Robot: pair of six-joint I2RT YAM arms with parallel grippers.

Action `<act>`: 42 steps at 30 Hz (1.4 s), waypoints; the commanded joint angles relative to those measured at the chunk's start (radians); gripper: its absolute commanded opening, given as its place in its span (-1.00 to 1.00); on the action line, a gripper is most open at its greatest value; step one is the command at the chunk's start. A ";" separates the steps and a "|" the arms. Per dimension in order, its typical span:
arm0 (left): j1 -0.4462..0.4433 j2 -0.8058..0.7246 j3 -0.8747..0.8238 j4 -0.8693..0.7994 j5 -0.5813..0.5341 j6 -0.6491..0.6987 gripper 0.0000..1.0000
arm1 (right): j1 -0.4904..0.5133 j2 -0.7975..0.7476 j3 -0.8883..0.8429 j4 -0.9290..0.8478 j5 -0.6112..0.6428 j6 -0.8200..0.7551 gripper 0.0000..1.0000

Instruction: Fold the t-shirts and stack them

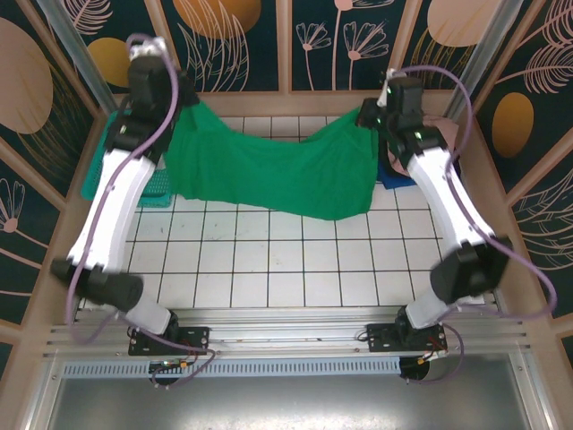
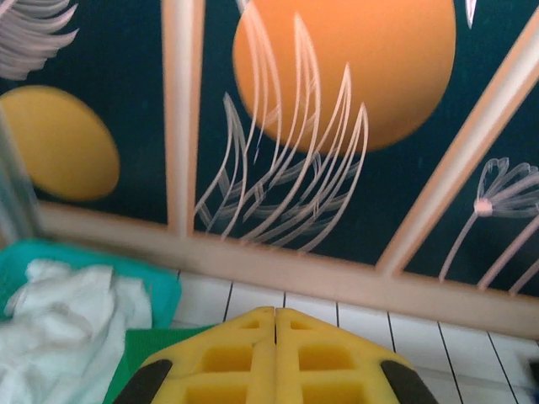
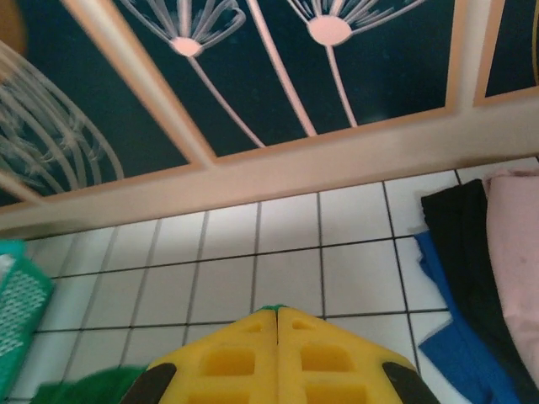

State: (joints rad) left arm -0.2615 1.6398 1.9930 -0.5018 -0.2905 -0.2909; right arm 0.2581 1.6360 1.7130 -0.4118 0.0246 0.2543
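A bright green t-shirt (image 1: 277, 175) hangs spread out above the far half of the table, sagging in the middle. My left gripper (image 1: 186, 106) is shut on its left top corner, and my right gripper (image 1: 367, 116) is shut on its right top corner. In the left wrist view the yellow fingers (image 2: 275, 313) are pressed together, with green cloth (image 2: 135, 358) below them on the left. In the right wrist view a sliver of green pokes out at the shut gripper tips (image 3: 276, 311). Folded black (image 3: 459, 227), blue (image 3: 463, 345) and dusty pink (image 3: 514, 244) t-shirts lie stacked at the far right.
A teal mesh basket (image 1: 148, 195) stands at the far left, partly under the left arm, with white cloth (image 2: 59, 328) in it. The wooden back rail (image 3: 337, 164) runs close behind both grippers. White tiled tabletop (image 1: 269, 260) lies bare in front of the hanging shirt.
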 commanded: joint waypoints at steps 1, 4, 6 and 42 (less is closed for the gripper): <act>0.017 0.137 0.343 0.016 0.020 0.125 -1.00 | -0.011 0.089 0.262 -0.004 0.081 -0.019 -1.00; 0.020 0.244 0.600 -0.018 0.036 0.163 -1.00 | -0.017 0.157 0.425 -0.007 0.088 -0.003 -1.00; 0.021 0.229 0.636 0.017 0.054 0.180 -1.00 | -0.024 0.173 0.521 -0.017 0.078 -0.004 -1.00; 0.019 -0.984 -1.262 0.100 0.317 -0.422 0.85 | -0.080 -0.661 -0.938 -0.021 0.014 0.222 -0.16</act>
State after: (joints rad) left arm -0.2478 0.6170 0.7292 -0.4713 0.0177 -0.7128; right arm 0.1829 1.0088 0.7238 -0.4171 0.0132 0.4824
